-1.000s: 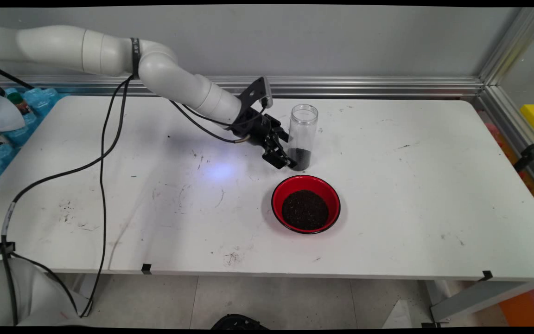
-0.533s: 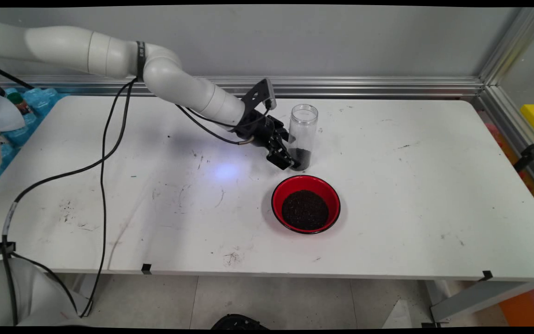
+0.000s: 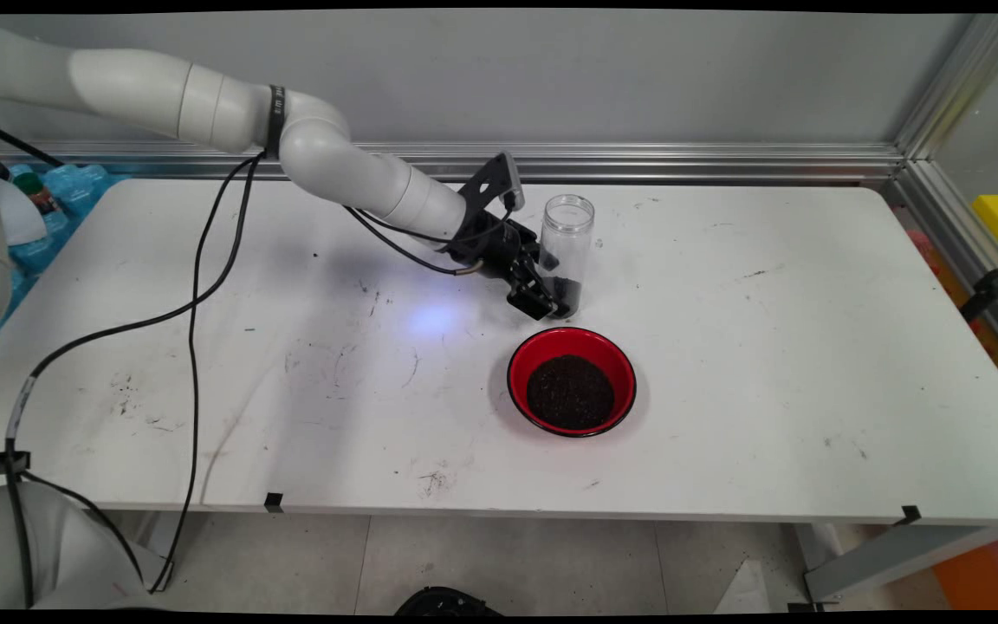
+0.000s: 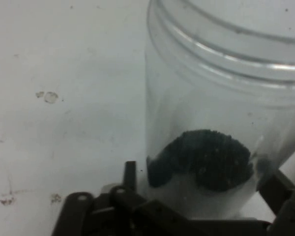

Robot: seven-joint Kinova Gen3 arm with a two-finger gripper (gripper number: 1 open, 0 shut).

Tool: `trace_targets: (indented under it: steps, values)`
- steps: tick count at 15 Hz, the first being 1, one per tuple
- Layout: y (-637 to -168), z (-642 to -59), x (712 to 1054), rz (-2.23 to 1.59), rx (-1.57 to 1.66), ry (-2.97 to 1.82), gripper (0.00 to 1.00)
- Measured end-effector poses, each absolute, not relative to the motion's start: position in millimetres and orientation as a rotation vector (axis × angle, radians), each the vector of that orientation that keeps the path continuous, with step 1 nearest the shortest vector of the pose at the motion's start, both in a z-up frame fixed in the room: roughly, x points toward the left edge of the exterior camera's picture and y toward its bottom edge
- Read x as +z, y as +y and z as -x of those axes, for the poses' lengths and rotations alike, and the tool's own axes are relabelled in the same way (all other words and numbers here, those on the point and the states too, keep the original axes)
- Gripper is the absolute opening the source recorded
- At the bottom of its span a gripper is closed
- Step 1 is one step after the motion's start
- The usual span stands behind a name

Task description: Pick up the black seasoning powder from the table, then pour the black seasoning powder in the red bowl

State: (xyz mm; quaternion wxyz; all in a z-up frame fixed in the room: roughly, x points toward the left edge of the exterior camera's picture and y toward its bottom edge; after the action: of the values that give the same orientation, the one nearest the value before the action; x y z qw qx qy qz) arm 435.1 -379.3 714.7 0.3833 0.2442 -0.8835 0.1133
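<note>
A clear plastic jar (image 3: 567, 232) stands upright and lidless on the white table (image 3: 811, 347), with a small heap of dark grains at its bottom. My gripper (image 3: 553, 297) reaches in low from the left and is open, one finger on each side of the jar's base. In the hand view the jar (image 4: 211, 98) fills the frame between the fingers (image 4: 130, 172), and my gripper (image 4: 204, 184) sits just at its foot. I cannot tell whether the pads touch the jar. A red bowl (image 3: 518, 368) of dark grains sits just in front of the jar.
Black cables (image 3: 196, 295) hang from the arm over the table's left half. An aluminium rail (image 3: 681, 160) runs along the back edge and down the right side. Blue packets and bottles (image 3: 48, 195) lie off the table's far left corner.
The arm has slid to the right, bringing the gripper closer until its fingers stand around the jar's base. Jar and bowl have not moved.
</note>
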Motion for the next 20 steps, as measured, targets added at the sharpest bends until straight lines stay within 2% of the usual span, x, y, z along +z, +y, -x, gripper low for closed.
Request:
trace_targets:
  steps: [1, 11, 16, 20]
  values:
    - [-379.5, -434.1, 713.6, -0.621, 0.289, -2.253, 0.0]
    - [-379.6, -432.8, 711.4, -0.602, 0.292, -2.263, 0.0]
    - [-379.6, -431.8, 725.5, -0.57, 0.282, -2.275, 0.0]
    - [-383.5, -428.9, 751.1, -0.524, 0.314, -2.284, 0.0]
